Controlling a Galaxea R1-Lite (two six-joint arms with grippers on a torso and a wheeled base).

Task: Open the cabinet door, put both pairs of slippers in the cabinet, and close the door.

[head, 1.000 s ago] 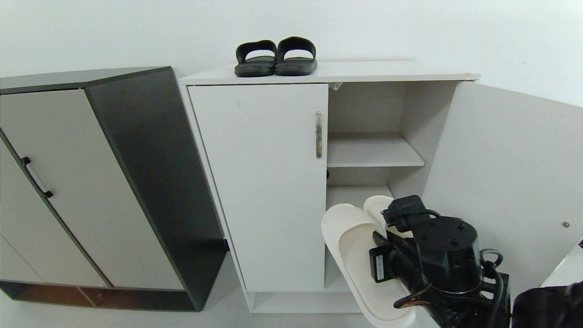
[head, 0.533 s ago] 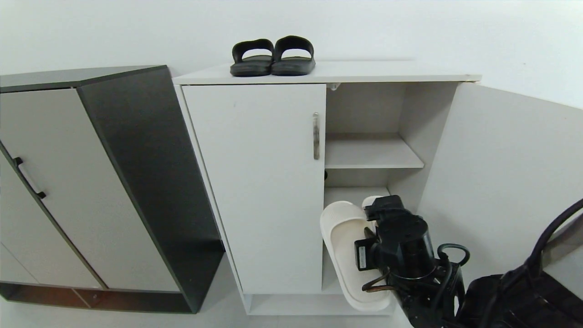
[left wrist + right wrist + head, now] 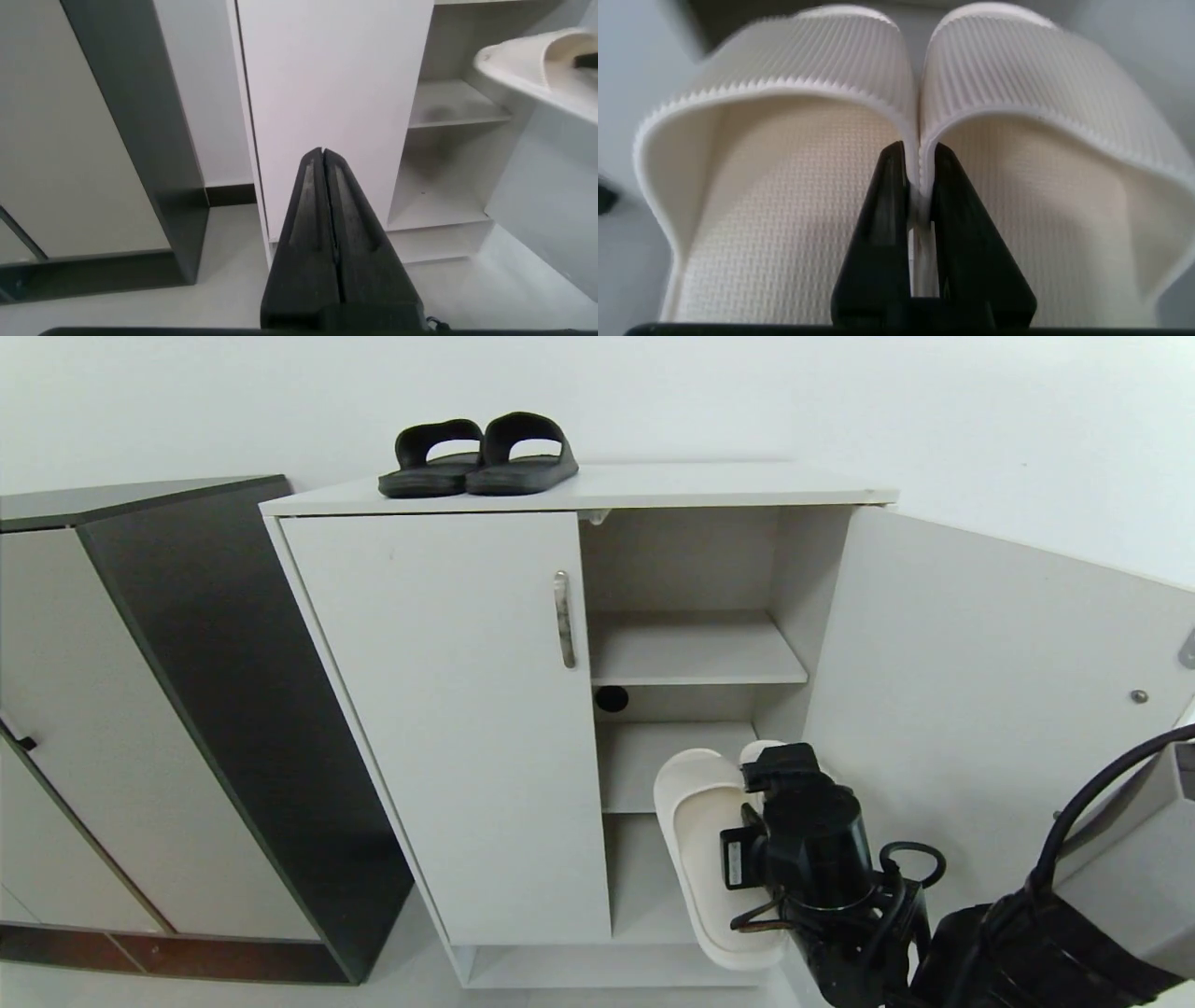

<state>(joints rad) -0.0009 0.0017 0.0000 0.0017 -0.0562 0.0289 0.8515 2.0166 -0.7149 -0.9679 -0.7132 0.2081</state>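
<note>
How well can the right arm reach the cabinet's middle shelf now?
Probably yes: the right door is wide open, the middle shelf looks bare, and the right gripper with the white slippers is just before it.

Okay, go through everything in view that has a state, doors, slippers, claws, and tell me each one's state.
right cabinet door: wide open.
left cabinet door: shut.
white slippers: pinched together, held before the open side.
right claw: shut on white slippers.
left claw: shut, empty.
black slippers: paired on the cabinet top.
dark cabinet door: shut.
</note>
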